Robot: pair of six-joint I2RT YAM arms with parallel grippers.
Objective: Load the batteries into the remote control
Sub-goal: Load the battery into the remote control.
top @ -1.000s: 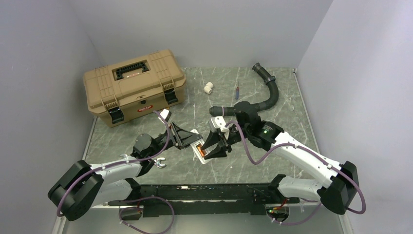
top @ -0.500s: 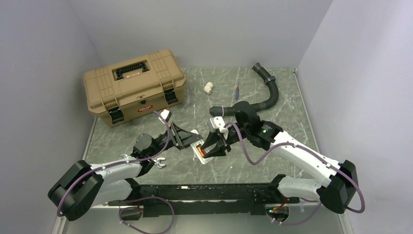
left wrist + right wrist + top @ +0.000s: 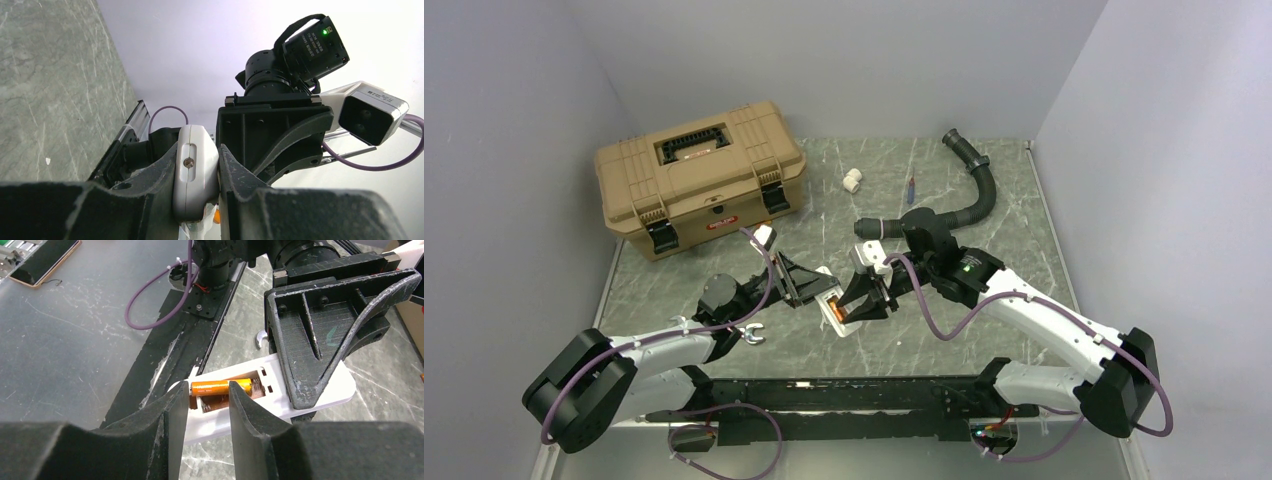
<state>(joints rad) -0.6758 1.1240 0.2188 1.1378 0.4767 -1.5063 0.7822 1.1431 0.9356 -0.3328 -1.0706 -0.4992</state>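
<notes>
You have one battery [image 3: 215, 386] seated, and one seems missing. The left end effector [image 3: 197, 170] clenches the remote control [image 3: 250, 415]; the right end effector [image 3: 208, 390], at its 3 o'clock, is released.

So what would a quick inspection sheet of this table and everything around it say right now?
Surface: green marbled table top; no spills seen.
Job's things: white remote control held off the table, recess open; one orange battery lying in the recess, the slot beside it looks empty.
Clutter: tan toolbox, lid down; white pipe fitting; red-and-blue stick; black ribbed hose; silver wrench.
Grippers: left gripper shut on the remote control; right gripper with jaws apart over the battery.
Cables: purple cables looped along both arms.
Surroundings: plain pale walls on three sides.
</notes>
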